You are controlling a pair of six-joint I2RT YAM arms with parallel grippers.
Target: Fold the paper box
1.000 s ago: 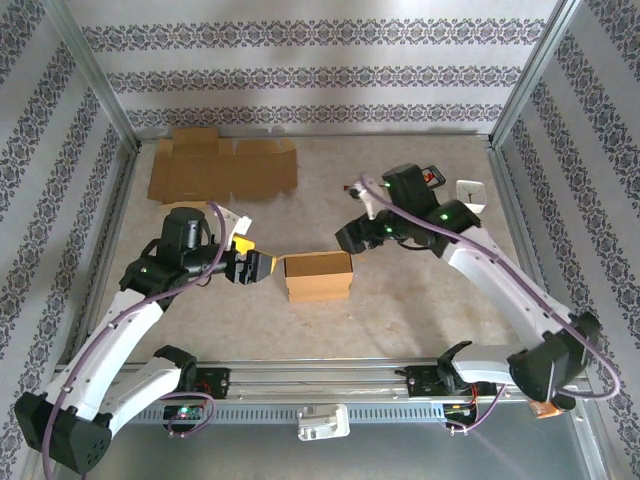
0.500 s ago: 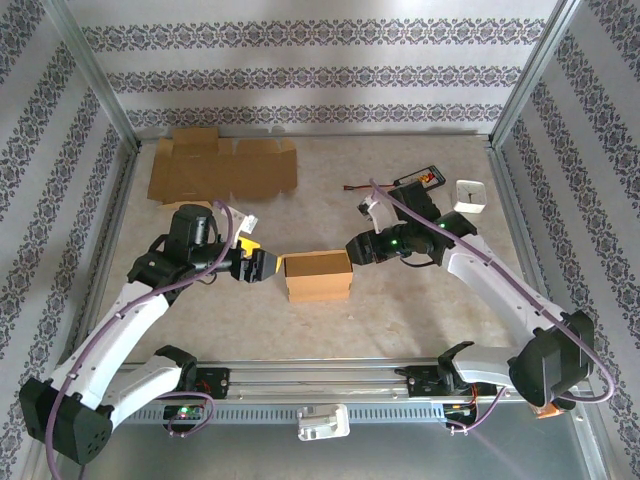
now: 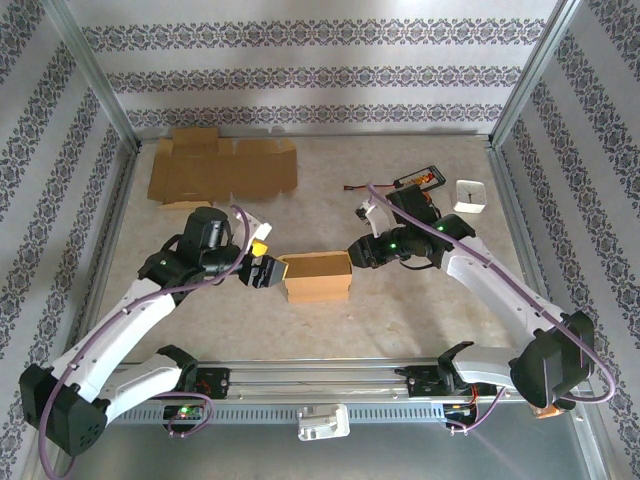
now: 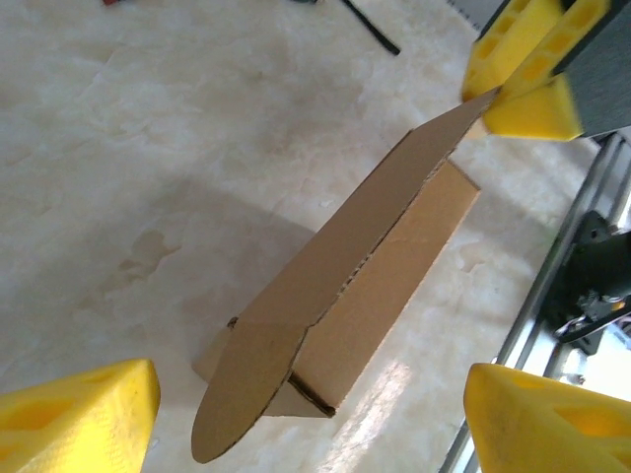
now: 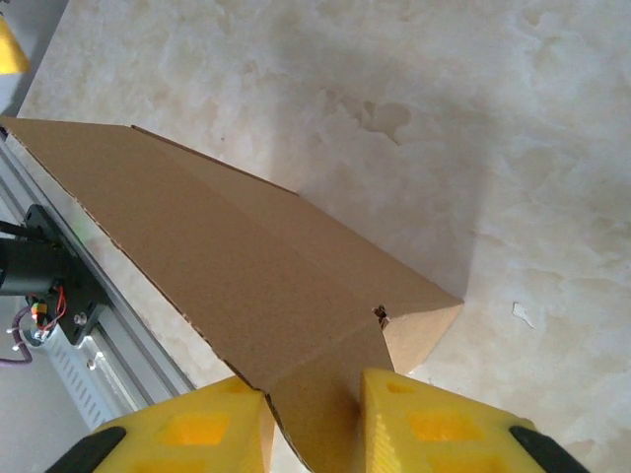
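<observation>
Paper box [image 3: 318,276] flap edge in right end effector [image 3: 353,256]; open table [image 3: 420,310] around.

Top cam's looking down from high behind, taking in the whole table [image 3: 330,200]. Both wrist cams are staring at the same box [image 4: 385,256] up close, from opposite ends.

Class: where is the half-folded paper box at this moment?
In the top view, the paper box sits mid-table between the left gripper and right gripper.

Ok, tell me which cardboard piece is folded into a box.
The small brown cardboard box in the middle; the other, a brown cardboard sheet, lies flat at far left.
</observation>
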